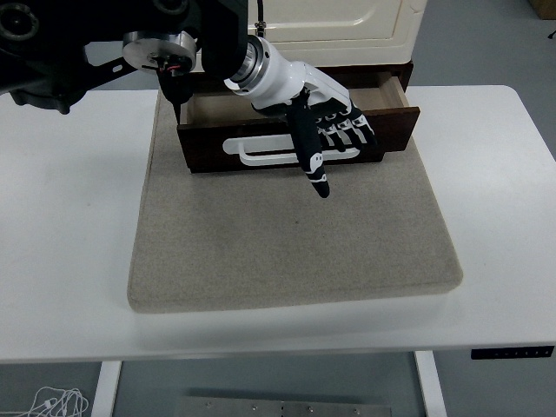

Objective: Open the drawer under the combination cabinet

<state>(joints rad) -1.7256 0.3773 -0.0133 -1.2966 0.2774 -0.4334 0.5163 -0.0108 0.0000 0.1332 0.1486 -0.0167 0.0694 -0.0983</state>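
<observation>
One high head view looks forward and down over the white table (69,217) from its near edge.

1. A thick beige-grey felt mat (287,243), rectangular with rounded corners, lies flat directly beneath the hand and spreads well forward of it toward the table's near edge.
2. A white rectangular table (69,252) carries the mat; its bare surface runs out wide to either side of the hand and in a strip along the near edge.
3. A small black control panel (512,353) sits on the table's front edge, far below and to the right of the hand.
4. A tangle of thin white cable (56,402) lies on the grey floor, far down and left of the hand, beside a white table leg (106,388).
</observation>
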